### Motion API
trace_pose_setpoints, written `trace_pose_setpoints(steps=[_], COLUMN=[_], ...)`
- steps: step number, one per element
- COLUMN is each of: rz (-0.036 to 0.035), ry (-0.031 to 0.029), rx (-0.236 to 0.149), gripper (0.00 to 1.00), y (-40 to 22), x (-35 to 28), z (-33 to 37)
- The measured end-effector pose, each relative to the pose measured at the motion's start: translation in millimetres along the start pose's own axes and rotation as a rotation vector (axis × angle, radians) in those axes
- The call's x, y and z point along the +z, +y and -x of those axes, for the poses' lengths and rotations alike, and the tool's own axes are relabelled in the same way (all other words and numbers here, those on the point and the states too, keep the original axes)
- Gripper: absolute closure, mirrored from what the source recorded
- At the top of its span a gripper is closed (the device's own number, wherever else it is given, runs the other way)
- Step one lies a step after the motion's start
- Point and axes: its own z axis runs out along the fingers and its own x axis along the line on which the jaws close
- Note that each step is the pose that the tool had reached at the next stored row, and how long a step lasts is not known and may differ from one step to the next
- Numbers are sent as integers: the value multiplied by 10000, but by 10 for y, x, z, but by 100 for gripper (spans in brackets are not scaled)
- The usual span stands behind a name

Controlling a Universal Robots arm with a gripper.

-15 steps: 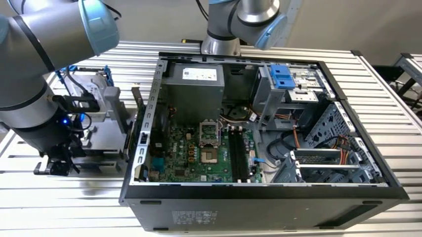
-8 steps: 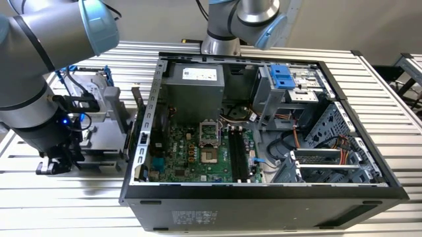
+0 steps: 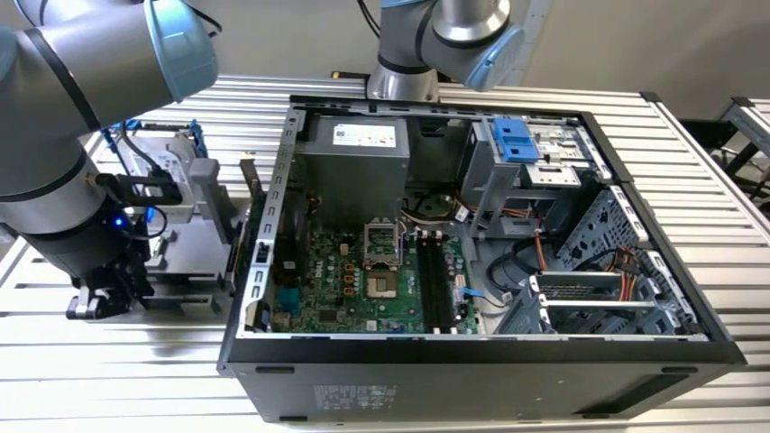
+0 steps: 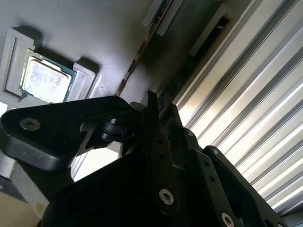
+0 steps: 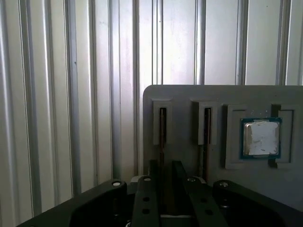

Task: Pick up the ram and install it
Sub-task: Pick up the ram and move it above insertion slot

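Grey holder (image 5: pixel 189 94) on the ribbed metal table (image 5: pixel 71 94), and that is where the action is. In the first wrist view the ram (image 5: pixel 162 132) stands on edge in a narrow slot of the holder, its thin edge facing the camera. The gripper (image 5: pixel 165 164) is right down over it. Its two black fingers (image 5: pixel 154 170) sit one on each side of the stick with a sliver of gap showing, so the jaws are slightly spread and straddling it, not clamped.

The second wrist view gives the low angle. The ram (image 4: pixel 142 52) runs as a dark strip in shadow down to the gripper (image 4: pixel 162 106), and its near end disappears between the fingertips.

A second stick (image 5: pixel 207 132) stands in the neighbouring slot, parallel and just beside. Beyond it a square silver processor (image 5: pixel 260 137) lies flat in its own recess, and it catches the light in the second wrist view too (image 4: pixel 45 80).

Over to the exterior view: the gripper (image 3: pixel 103 302) is low at that view's left, well apart from the open case (image 3: pixel 481 361). Near the arm sits a drive (image 3: pixel 169 162) with blue rails. Inside the case the green motherboard (image 3: pixel 349 289) lies flat, with its long dark memory slots (image 3: pixel 439 280) on the exterior view's right side of the board.
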Motion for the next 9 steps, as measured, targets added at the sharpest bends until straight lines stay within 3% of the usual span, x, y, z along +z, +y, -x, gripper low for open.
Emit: trace_pose_setpoints(steps=[9], rz=[1], ry=[4], rx=[-71], gripper=[0], y=[0], x=[0], z=[0])
